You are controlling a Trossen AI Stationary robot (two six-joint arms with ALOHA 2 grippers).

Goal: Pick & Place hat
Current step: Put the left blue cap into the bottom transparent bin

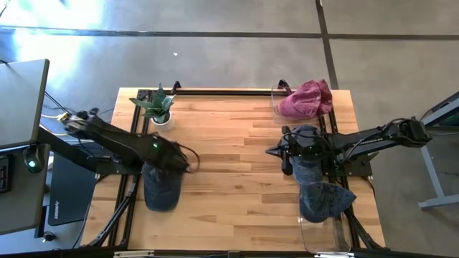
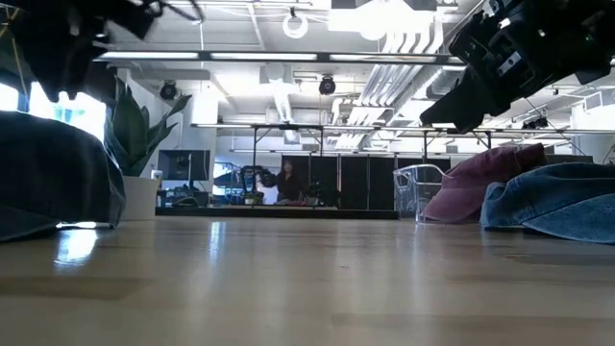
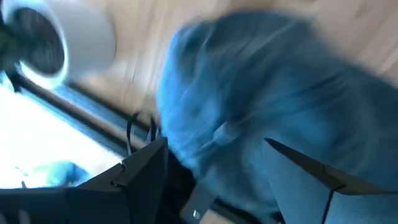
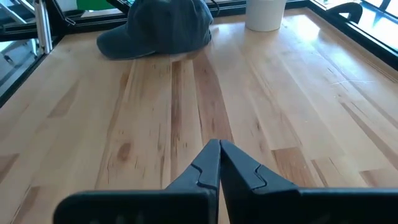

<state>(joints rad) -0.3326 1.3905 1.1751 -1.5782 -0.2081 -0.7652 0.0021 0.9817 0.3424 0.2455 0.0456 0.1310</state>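
A dark blue cap (image 1: 161,188) lies crown up on the table near its left edge; it also shows in the low view (image 2: 48,178) and the right wrist view (image 4: 158,28). My left gripper (image 1: 179,159) hovers open just above it. In the left wrist view the two fingers of my left gripper (image 3: 217,168) stand on either side of the blurred crown (image 3: 261,93). My right gripper (image 1: 276,152) is shut (image 4: 219,158) and hangs above bare wood toward the right side. It points at the cap across the table.
Denim hats (image 1: 319,190) are piled near the right edge under my right arm, with a pink hat (image 1: 307,98) at the far right corner. Clear bins (image 1: 281,97) (image 1: 326,231) sit by them. A potted plant (image 1: 159,107) stands far left. The table's middle (image 1: 229,165) is bare wood.
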